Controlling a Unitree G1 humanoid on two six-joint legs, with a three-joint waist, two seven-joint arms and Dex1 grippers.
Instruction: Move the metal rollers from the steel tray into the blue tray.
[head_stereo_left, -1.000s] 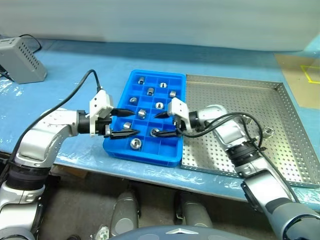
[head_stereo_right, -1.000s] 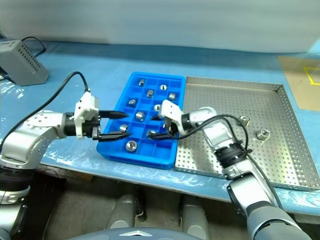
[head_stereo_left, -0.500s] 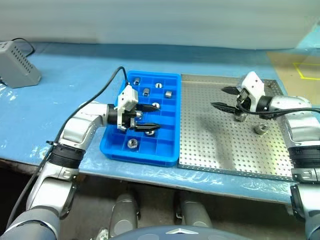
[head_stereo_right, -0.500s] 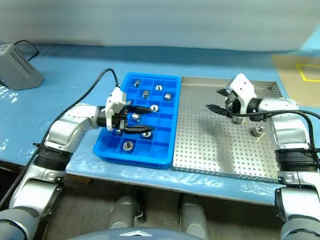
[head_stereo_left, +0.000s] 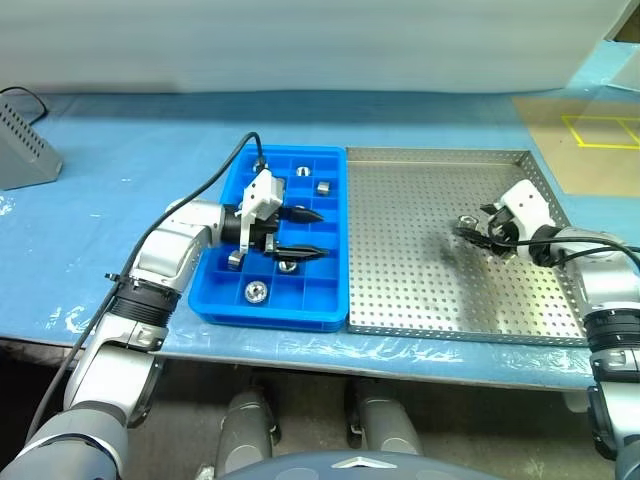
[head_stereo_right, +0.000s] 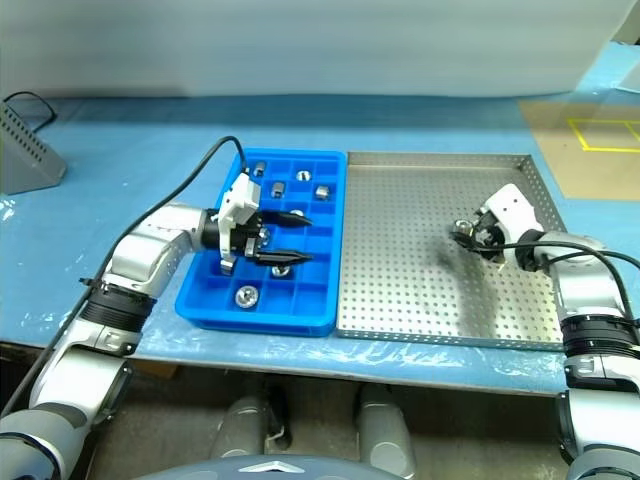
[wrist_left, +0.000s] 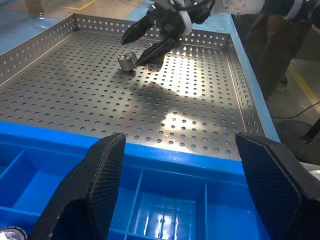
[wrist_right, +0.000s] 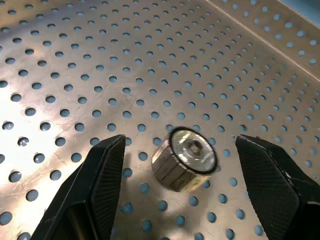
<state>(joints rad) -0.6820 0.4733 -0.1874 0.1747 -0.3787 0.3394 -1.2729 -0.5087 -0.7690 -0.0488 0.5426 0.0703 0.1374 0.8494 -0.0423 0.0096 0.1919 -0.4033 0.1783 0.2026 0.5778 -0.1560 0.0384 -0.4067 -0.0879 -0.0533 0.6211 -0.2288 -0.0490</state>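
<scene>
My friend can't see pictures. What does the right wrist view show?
One metal roller stands on end on the steel tray, between the right gripper's open jaws, touching neither.

In the eye views, a blue sheet (head_stereo_left: 120, 190) covers the table across the middle of the frame, with a pale wall (head_stereo_left: 300, 40) along the top. A grey box (head_stereo_left: 18, 150) with a black cable (head_stereo_left: 22, 92) sits at the left edge. At upper right lies a tan floor patch (head_stereo_left: 560, 150) with yellow tape (head_stereo_left: 600, 132).
</scene>
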